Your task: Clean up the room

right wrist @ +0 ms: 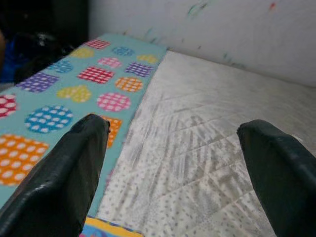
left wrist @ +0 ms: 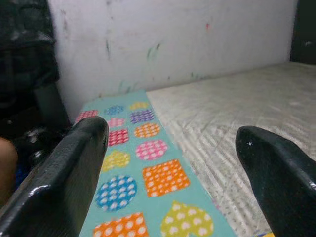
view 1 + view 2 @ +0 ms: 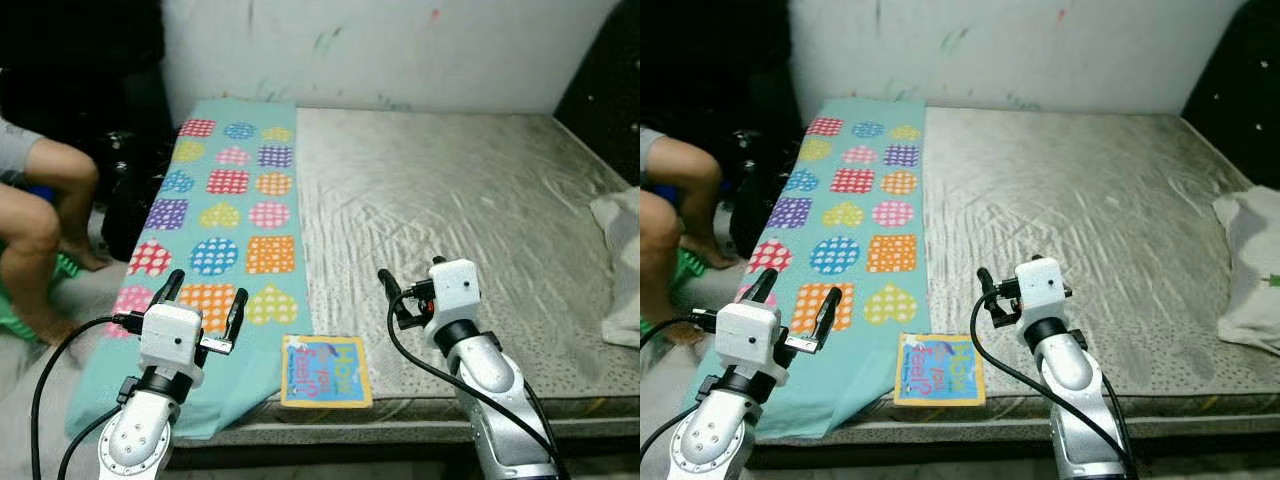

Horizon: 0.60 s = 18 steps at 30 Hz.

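Bare grey mattress (image 3: 450, 200), bright spotted blanket (image 3: 225, 215) along its left side, small colourful book (image 3: 325, 370) at the near edge between both grippers, left gripper (image 3: 203, 297) fingers apart over the blanket, right gripper (image 3: 398, 296) fingers apart over the mattress, white pillow (image 3: 625, 265) far right, a person's legs (image 3: 45, 215) on the left.

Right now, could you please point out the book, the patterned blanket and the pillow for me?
book (image 3: 326, 371), left eye view, middle of its cover.
blanket (image 3: 225, 215), left eye view, a yellow heart mid-cloth.
pillow (image 3: 1252, 265), right eye view, its white middle.

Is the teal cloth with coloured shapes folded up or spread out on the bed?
Spread out. The teal cloth lies flat as one long strip along the mattress, its near end hanging over the edge.
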Tool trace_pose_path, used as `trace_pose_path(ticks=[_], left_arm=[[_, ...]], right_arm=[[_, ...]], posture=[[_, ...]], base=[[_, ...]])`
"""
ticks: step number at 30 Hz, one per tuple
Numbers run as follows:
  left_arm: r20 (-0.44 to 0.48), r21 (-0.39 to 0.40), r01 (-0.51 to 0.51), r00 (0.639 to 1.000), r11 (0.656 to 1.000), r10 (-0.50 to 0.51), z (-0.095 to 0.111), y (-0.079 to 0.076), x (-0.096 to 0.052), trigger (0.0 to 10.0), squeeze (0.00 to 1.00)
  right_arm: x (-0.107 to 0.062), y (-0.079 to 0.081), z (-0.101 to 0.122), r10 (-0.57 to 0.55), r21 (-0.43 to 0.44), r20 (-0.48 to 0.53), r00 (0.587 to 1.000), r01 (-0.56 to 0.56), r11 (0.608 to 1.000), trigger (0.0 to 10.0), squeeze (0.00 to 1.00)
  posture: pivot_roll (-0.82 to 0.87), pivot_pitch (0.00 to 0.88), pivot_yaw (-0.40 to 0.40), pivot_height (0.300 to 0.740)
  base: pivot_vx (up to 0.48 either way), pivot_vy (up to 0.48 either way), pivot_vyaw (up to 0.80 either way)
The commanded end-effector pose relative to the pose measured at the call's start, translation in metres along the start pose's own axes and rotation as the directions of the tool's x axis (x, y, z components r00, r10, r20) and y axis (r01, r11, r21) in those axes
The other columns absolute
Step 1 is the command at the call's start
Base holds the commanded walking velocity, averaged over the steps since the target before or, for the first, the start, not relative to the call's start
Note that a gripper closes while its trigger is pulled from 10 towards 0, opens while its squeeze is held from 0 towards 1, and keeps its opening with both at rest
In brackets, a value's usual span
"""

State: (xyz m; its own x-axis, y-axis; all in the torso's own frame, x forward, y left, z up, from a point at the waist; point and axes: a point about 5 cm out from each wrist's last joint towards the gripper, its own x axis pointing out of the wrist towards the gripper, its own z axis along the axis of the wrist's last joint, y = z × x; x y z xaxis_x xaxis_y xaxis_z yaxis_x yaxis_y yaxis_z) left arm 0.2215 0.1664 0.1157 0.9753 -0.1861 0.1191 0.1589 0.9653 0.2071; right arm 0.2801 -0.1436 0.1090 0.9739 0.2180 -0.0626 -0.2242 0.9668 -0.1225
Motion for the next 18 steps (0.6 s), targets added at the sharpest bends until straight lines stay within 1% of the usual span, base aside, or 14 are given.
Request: trace_pose_path(ticks=[1, 8, 10, 18], left_arm=[[0.018, 0.013, 0.002, 1.0, 1.0, -0.002, 0.007, 0.0, 0.004, 10.0, 0.0], [0.017, 0.012, -0.004, 1.0, 1.0, 0.004, 0.007, 0.001, 0.005, 10.0, 0.0], [0.014, 0.015, -0.007, 1.0, 1.0, 0.007, 0.006, 0.003, 0.01, 10.0, 0.0], [0.022, 0.02, 0.006, 1.0, 1.0, -0.006, 0.008, 0.002, 0.015, 10.0, 0.0]], right_arm=[[-0.002, -0.003, 0.0, -0.018, 0.0, -0.004, 1.0, 0.018, 1.0, 10.0, 0.0], [0.0, -0.002, 0.0, -0.018, 0.002, -0.005, 1.0, 0.018, 1.0, 10.0, 0.0], [0.001, -0.004, 0.001, -0.024, 0.002, -0.005, 1.0, 0.024, 1.0, 10.0, 0.0], [0.001, -0.006, 0.002, -0.042, 0.003, -0.001, 0.999, 0.042, 0.999, 10.0, 0.0]], posture=[[-0.11, 0.0, -0.032, 0.74], [-0.11, 0.0, -0.03, 0.74], [-0.11, 0.0, -0.028, 0.74], [-0.12, 0.0, -0.025, 0.74]], base=[[0.0, 0.0, -0.8], [0.0, 0.0, -0.8], [0.0, 0.0, -0.8], [0.0, 0.0, -0.8]])
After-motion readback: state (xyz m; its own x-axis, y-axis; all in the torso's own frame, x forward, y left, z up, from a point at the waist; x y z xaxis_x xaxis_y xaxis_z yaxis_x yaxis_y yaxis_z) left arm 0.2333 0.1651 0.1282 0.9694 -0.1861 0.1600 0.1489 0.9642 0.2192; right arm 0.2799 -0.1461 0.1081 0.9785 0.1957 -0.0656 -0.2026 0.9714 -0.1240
